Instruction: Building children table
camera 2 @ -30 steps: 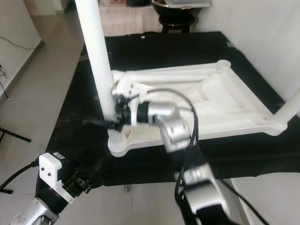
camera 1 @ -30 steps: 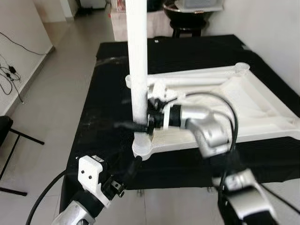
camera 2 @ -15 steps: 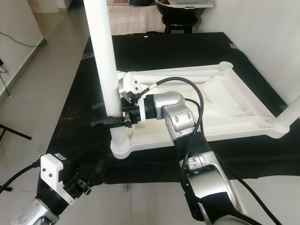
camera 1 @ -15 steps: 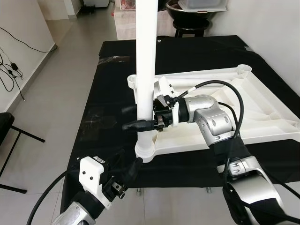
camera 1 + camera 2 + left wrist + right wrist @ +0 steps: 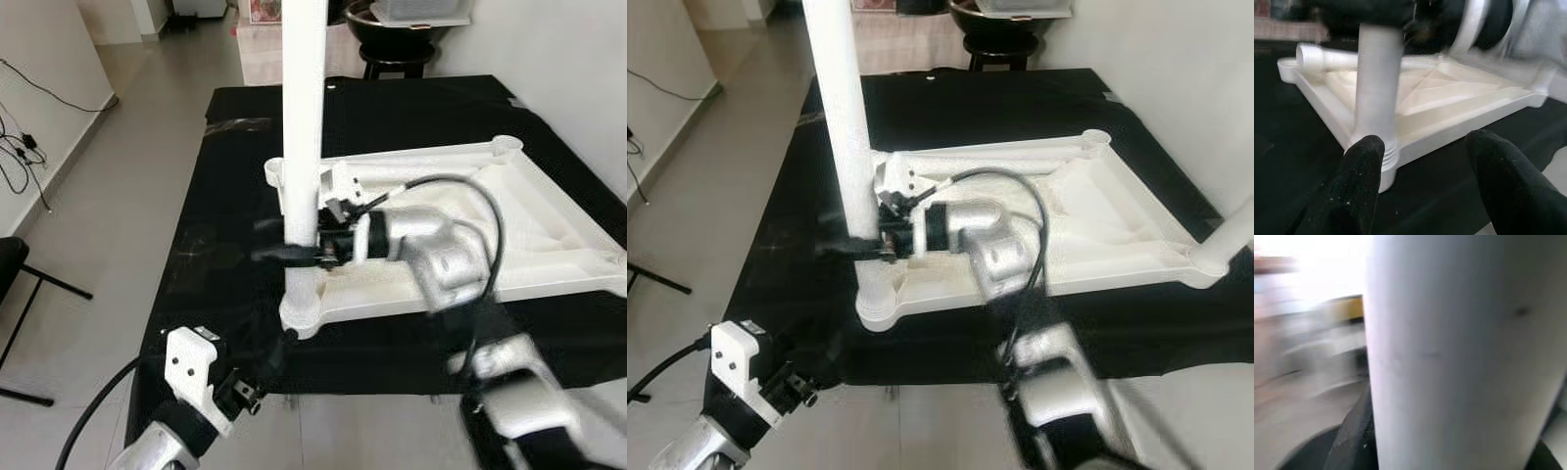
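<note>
The right claw (image 5: 294, 254) is clamped around the lower part of a tall white plastic tube leg (image 5: 303, 117), its black fingers (image 5: 279, 253) wrapping the tube just above the round corner socket (image 5: 299, 315) of the white moulded plastic tabletop (image 5: 549, 230), which lies upside down on the black-covered bench (image 5: 225, 215). The leg stands upright in that near-left socket and rises out of the top of the head views. The left claw (image 5: 1425, 181) hangs low at the near-left edge of the bench, its two black fingers (image 5: 1359, 181) spread wide and holding nothing, aimed at the foot of the same leg. At the far-left corner a second socket (image 5: 275, 171) sits empty, as does the far-right corner (image 5: 506, 144), while on the near-right corner another white leg (image 5: 1234, 235) is already standing. The step in hand appears to be seating this leg in its socket. The next move probably calls for a straight downward push or a twist to drive the tube fully home, keeping it vertical so that it does not jam, before the right claw lets go.
</note>
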Controlling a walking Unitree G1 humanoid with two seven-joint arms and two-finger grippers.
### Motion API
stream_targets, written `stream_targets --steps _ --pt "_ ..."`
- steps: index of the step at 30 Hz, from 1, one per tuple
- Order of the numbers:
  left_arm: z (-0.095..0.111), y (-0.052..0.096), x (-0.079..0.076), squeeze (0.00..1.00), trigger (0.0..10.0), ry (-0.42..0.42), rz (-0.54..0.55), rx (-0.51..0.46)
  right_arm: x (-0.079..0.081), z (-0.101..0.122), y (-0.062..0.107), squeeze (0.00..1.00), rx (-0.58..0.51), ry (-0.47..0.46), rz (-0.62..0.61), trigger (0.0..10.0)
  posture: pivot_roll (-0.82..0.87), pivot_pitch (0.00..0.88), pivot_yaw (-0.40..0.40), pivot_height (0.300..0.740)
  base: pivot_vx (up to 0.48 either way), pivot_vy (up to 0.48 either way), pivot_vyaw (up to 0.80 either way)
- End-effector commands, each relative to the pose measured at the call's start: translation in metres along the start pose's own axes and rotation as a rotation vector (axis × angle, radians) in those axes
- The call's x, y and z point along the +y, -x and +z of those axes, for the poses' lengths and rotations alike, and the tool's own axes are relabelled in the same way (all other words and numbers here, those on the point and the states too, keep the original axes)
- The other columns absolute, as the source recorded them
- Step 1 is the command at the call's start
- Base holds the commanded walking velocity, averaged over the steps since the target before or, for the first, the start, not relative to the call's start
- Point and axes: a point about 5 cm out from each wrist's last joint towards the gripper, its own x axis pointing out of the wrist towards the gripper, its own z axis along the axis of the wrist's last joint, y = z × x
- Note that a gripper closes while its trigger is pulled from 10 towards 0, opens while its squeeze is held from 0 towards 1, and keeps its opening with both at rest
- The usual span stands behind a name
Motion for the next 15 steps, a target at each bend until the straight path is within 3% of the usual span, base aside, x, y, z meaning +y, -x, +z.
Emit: stream_targets --steps 1,11,12,14,15 --pt "-0.003 0.003 0.004 0.0 10.0 0.001 0.016 0.012 -0.009 -0.037 0.022 0.0 0.218 0.017 -0.299 0.0 0.05 0.101 0.007 0.74 0.0 0.0 0.0" --pt "-0.005 0.001 0.006 0.0 10.0 -0.002 0.008 0.017 -0.001 -0.041 0.017 0.0 0.219 0.013 -0.207 0.0 0.05 0.083 0.005 0.74 0.0 0.0 0.0" --pt "-0.005 0.001 0.006 0.0 10.0 -0.004 0.014 0.015 -0.001 -0.039 0.015 0.0 0.216 0.011 -0.174 10.0 0.06 0.081 0.005 0.74 0.0 0.0 0.0" --pt "-0.005 0.001 0.006 0.0 10.0 -0.004 0.014 0.015 -0.001 -0.039 0.015 0.0 0.216 0.011 -0.174 10.0 0.06 0.081 0.005 0.74 0.0 0.0 0.0" --pt "-0.005 0.001 0.006 0.0 10.0 -0.005 0.019 0.014 0.003 -0.036 0.01 0.0 0.206 0.013 -0.094 10.0 0.06 0.081 0.006 0.74 0.0 0.0 0.0"
